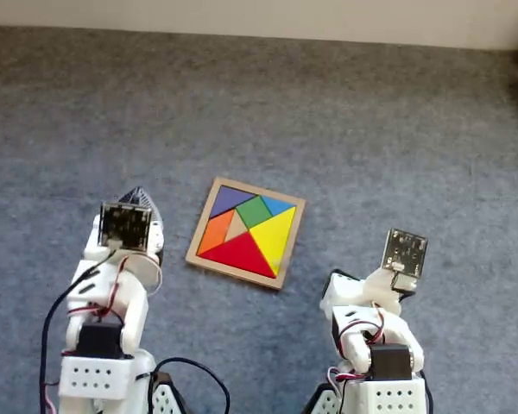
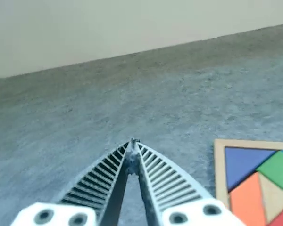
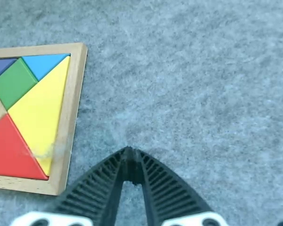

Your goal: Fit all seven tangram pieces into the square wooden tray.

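The grey carpet-covered bench [image 1: 371, 129] runs to a pale wall [image 1: 259, 13] at its far edge, with broad bare carpet on every side. The square wooden tray [image 1: 235, 272] lies flat between the two arms, slightly askew and apart from both. Seven pieces sit inside its rim: large red triangle [image 1: 242, 252], large yellow triangle [image 1: 276, 235], orange piece [image 1: 216, 231], purple piece [image 1: 229, 200], green square [image 1: 254, 211], light blue triangle [image 1: 277, 205] and pale wood triangle [image 1: 236, 228]. Each wrist view cuts the tray off. The left pincer [image 2: 133, 143] is closed on nothing, near the tray. The right pincer [image 3: 128, 151] is likewise closed and empty. From above, its own white body hides its tips.
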Robot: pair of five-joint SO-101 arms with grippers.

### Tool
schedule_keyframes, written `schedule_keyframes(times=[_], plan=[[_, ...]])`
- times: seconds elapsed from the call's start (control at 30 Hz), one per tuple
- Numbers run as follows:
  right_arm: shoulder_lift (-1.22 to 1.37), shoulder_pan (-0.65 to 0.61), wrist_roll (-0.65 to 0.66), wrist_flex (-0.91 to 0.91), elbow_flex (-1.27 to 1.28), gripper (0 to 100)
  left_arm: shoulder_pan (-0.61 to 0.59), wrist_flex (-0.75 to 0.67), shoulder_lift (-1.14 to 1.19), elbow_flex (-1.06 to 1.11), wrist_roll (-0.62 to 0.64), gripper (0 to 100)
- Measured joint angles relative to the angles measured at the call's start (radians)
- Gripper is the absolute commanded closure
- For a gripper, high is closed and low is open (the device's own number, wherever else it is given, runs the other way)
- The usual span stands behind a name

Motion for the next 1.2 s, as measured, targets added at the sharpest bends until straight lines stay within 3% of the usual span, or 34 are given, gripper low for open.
schedule_keyframes(times=[0.13, 0.97, 1.2], plan=[[0.0, 0.0, 0.0, 0.0, 0.0, 99.4, -0.054, 0.023, -0.123, 0.051, 0.0, 100], [0.0, 0.0, 0.0, 0.0, 0.0, 99.4, -0.061, 0.804, -0.146, 0.051, 0.0, 100], [0.0, 0.0, 0.0, 0.0, 0.0, 99.4, -0.061, 0.852, -0.146, 0.051, 0.0, 100]])
